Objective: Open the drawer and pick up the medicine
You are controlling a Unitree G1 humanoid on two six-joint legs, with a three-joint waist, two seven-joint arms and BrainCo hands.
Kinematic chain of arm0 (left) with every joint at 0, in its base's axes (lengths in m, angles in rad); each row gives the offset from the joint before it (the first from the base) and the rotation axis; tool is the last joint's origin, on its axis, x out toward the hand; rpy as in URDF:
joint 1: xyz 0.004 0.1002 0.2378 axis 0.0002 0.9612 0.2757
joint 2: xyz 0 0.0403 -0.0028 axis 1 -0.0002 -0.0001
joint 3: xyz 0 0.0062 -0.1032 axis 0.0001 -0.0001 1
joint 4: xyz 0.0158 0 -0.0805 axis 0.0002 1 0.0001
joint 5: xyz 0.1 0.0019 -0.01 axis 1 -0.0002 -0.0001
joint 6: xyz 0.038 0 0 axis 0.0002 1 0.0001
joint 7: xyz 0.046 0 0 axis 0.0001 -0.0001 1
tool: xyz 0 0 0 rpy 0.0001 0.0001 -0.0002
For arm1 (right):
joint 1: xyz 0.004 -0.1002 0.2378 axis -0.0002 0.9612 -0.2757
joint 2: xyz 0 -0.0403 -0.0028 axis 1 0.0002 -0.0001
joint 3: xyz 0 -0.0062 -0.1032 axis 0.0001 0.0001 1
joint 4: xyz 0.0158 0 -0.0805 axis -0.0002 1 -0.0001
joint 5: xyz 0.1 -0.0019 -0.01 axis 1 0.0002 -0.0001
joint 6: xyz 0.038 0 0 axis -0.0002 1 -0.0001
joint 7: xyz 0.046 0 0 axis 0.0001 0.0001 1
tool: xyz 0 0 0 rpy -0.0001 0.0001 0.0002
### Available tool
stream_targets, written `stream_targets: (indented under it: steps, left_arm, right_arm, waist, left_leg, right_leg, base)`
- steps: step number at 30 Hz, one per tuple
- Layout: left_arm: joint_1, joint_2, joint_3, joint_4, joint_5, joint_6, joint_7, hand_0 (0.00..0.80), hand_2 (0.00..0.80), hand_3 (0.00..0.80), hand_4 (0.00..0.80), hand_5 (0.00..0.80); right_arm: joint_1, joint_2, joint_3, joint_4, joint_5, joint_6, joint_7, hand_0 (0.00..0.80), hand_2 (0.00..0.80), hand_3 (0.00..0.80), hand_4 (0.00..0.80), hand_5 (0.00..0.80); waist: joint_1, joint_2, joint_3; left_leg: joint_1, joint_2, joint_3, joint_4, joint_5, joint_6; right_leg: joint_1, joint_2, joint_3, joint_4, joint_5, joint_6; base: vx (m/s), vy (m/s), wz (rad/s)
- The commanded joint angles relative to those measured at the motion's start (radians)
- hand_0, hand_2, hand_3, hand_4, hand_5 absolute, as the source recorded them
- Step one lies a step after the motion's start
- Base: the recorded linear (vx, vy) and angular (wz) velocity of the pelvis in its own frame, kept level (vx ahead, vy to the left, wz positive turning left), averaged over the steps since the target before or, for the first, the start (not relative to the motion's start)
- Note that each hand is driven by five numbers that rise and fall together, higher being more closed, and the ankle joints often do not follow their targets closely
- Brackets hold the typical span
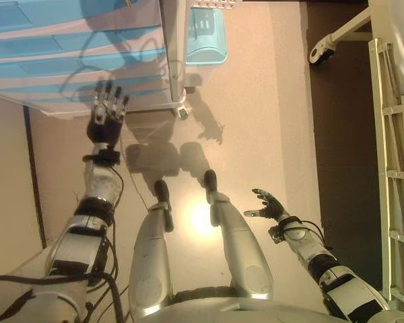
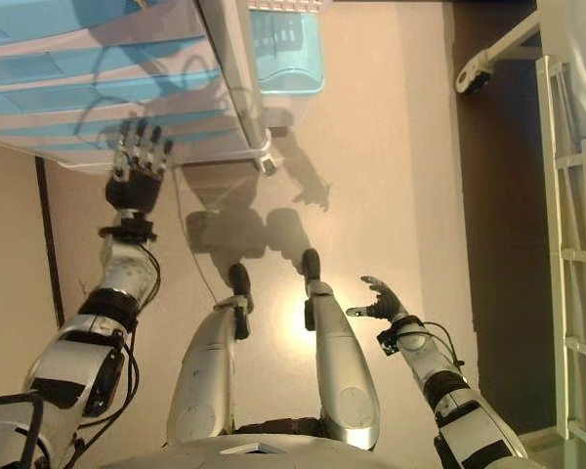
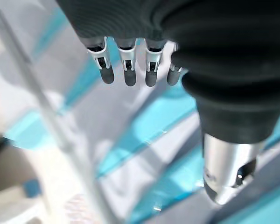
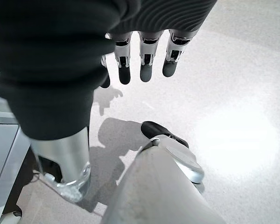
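A white drawer cabinet (image 1: 74, 47) with blue drawer fronts stands on small wheels at the upper left; its drawers are shut. No medicine shows. My left hand (image 1: 106, 116) is raised in front of the lowest drawer fronts, fingers straight and spread, holding nothing; the left wrist view shows its fingers (image 3: 126, 67) a short way from the blue fronts (image 3: 154, 126). My right hand (image 1: 268, 204) hangs low at the right over the floor, fingers relaxed and empty, also in the right wrist view (image 4: 144, 60).
A light blue bin (image 1: 207, 35) stands right of the cabinet. A white bed frame (image 1: 394, 155) with a wheeled leg (image 1: 321, 50) runs along the right edge. A dark floor strip (image 1: 340, 155) lies beside it.
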Motion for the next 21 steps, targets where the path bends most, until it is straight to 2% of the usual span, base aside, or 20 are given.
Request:
stream_targets:
  steps: [1, 13, 21]
  left_arm:
    - [-0.020, 0.060, 0.040, -0.060, -0.071, -0.010, -0.051, 0.000, 0.000, 0.000, 0.000, 0.000]
    - [-0.144, 0.132, 0.059, -0.075, -0.182, -0.031, -0.069, 0.000, 0.000, 0.000, 0.000, 0.000]
    - [-0.164, 0.168, 0.055, -0.052, -0.171, -0.019, -0.042, 0.000, 0.000, 0.000, 0.000, 0.000]
  right_arm:
    - [0.071, -0.018, 0.052, -0.057, 0.042, -0.035, -0.011, 0.000, 0.000, 0.000, 0.000, 0.000]
    - [0.091, -0.004, 0.076, -0.076, 0.045, -0.053, -0.017, 0.000, 0.000, 0.000, 0.000, 0.000]
    - [0.098, 0.001, 0.081, -0.075, 0.050, -0.059, -0.017, 0.000, 0.000, 0.000, 0.000, 0.000]
  waist:
    - [-0.010, -0.031, -0.046]
    - [-0.014, -0.042, -0.033]
    - [-0.007, -0.044, -0.025]
  left_leg:
    - [-0.070, -0.059, -0.008, 0.141, -0.139, 0.041]
    - [-0.080, -0.061, -0.010, 0.185, -0.174, 0.047]
    - [-0.076, -0.064, -0.013, 0.180, -0.175, 0.049]
  right_leg:
    - [0.014, -0.001, -0.050, -0.061, 0.029, 0.026]
    - [0.021, -0.006, -0.051, -0.058, 0.030, 0.030]
    - [0.032, -0.009, -0.056, -0.064, 0.031, 0.032]
  base:
    - [0.022, -0.032, -0.10]
    - [0.003, -0.004, -0.01]
    - [0.003, -0.013, 0.02]
